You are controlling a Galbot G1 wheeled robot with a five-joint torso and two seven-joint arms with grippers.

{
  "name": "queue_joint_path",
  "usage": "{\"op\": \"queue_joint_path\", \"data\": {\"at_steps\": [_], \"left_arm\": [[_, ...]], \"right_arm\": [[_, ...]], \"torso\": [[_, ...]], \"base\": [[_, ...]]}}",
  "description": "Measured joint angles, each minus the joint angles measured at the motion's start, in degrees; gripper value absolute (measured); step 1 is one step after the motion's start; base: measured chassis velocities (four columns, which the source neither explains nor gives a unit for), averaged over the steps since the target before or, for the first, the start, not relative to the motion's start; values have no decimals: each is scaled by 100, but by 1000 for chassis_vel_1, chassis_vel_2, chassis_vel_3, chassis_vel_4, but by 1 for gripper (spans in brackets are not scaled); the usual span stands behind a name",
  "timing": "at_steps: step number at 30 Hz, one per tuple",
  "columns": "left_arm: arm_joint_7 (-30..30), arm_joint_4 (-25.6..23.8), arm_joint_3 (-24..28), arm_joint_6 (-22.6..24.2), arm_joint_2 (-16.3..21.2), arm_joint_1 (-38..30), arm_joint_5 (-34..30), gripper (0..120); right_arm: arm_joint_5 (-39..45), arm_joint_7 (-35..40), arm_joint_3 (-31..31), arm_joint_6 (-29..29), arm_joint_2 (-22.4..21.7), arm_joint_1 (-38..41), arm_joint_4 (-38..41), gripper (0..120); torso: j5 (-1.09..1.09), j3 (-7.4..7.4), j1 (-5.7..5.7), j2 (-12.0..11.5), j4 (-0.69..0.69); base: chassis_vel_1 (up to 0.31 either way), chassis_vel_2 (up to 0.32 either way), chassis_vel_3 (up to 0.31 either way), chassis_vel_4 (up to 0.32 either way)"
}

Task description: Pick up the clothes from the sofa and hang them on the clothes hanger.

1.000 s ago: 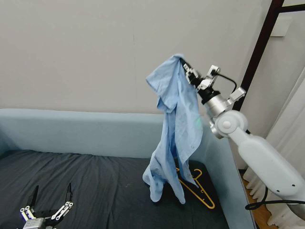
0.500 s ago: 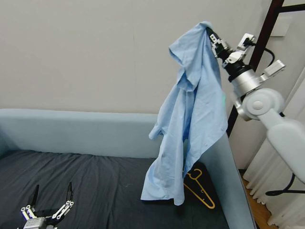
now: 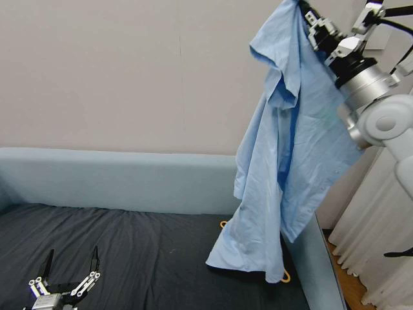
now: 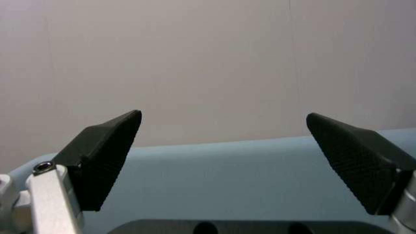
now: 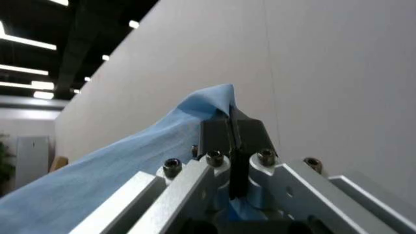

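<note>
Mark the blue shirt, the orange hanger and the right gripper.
blue shirt point(image 3: 290, 148): head view, middle of the hanging cloth.
orange hanger point(image 3: 286, 277): head view, tip showing under the hem.
right gripper point(image 5: 231, 120): right wrist view, between shut fingertips.

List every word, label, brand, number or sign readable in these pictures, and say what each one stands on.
None: no text can be read in any view.
The blue shirt, clamped in the right pincer, shows no tag or print.
The open left pincer, the sofa and the wall bear no markings.
</note>
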Motion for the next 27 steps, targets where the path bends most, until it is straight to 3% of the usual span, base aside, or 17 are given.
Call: {"op": "queue_joint_path", "data": {"at_steps": [4, 5, 6, 8, 9, 12, 16, 21, 27], "left_arm": [[-33, 45, -95, 0, 17, 8, -9, 100], [-33, 45, -95, 0, 17, 8, -9, 100], [-56, 60, -136, 3, 32, 12, -13, 100], [-75, 118, -309, 24, 87, 9, -39, 100], [-75, 118, -309, 24, 87, 9, -39, 100], [-82, 153, -479, 3, 75, 58, -83, 100], [-81, 155, -527, -71, 19, 115, -84, 100], [-79, 176, -565, -110, -13, 113, -85, 100], [-78, 261, -438, -110, -87, 2, 2, 100]], "right_arm": [[-1109, 98, -841, 337, 673, -1077, -272, 0], [-1109, 98, -841, 337, 673, -1077, -272, 0], [-1284, 134, -982, 393, 825, -1313, -412, 0], [-1806, 349, -1516, 635, 1538, -2048, -1115, 0], [-1806, 349, -1516, 635, 1538, -2048, -1115, 0], [-2249, 564, -2090, 797, 2291, -2498, -2129, 0], [-2723, 565, -2351, 816, 2749, -2707, -2808, 2], [-2668, 791, -2549, 580, 2903, -2914, -2754, 17], [-2709, 635, -2660, 503, 2524, -3022, -2072, 40]], "torso": [[0, 1, 0, -1, 5], [0, 1, 0, -1, 5], [-2, 1, 0, -1, -1], [1, 1, 0, -2, -2], [1, 1, 0, -2, -2], [-2, 1, 0, -1, -1], [0, 1, 0, -1, -2], [0, 1, 0, -1, -1], [1, 0, 0, 0, -2]], "base": [[0, 0, 0, 0], [0, 0, 0, 0], [0, 0, 0, 0], [0, 0, 0, 0], [0, 0, 0, 0], [0, 0, 0, 0], [0, 0, 0, 0], [0, 0, 0, 0], [0, 0, 0, 0]]}}
